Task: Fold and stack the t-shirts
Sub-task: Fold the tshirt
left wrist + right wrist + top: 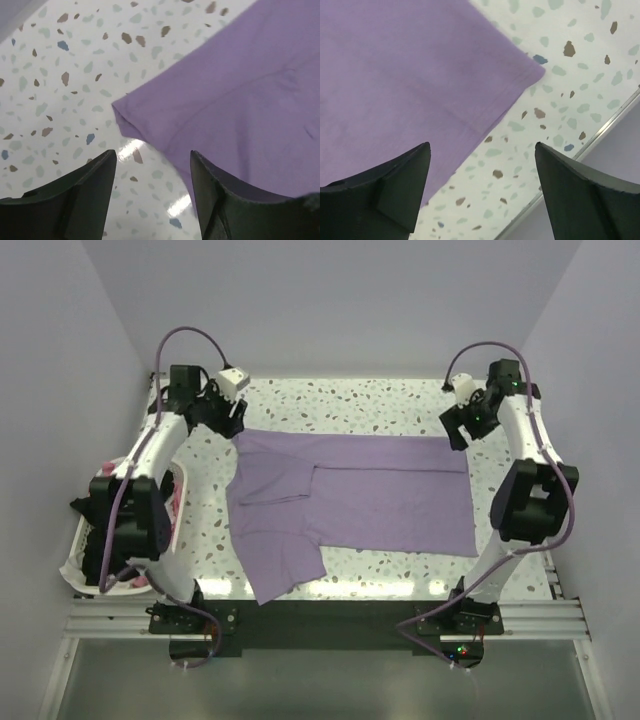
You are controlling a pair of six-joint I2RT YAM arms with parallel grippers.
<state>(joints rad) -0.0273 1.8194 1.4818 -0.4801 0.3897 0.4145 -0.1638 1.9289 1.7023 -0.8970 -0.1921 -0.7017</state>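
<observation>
Now, purple shirt (370,495): lies spread flat across the middle of the table (340,405), with one flap folded over its left part.
Shirt's near-left flap: reaches the table's near edge and hangs slightly past it.
Shirt's far edge: runs straight across, from under the left pincer (236,428) to beside the right pincer (458,432).
Open room, far side: a bare speckled strip lies between the shirt's far edge and the back wall.
Open room, left: a narrower bare strip lies between the shirt and the laundry basket (72,565), which sits at the table's left edge, partly hidden by the left arm.
Open room, right: only a thin strip lies between the shirt and the table's right edge, where the right arm stands.
Left pincer, wrist view (152,160): jaws apart, gripping nothing; the shirt (240,100) has its far-left corner flat on the table (60,75) just beyond the tips, and one finger hangs over the cloth.
Right pincer, wrist view (482,150): jaws wide apart and empty; the shirt (395,65) has its corner just beyond them, with bare table (560,100) and the table's rim alongside.
Only the top view shows: the whole shirt, the basket and both arms.
Only the wrist views show: the hemmed corners lying flat and clear of the jaws.
</observation>
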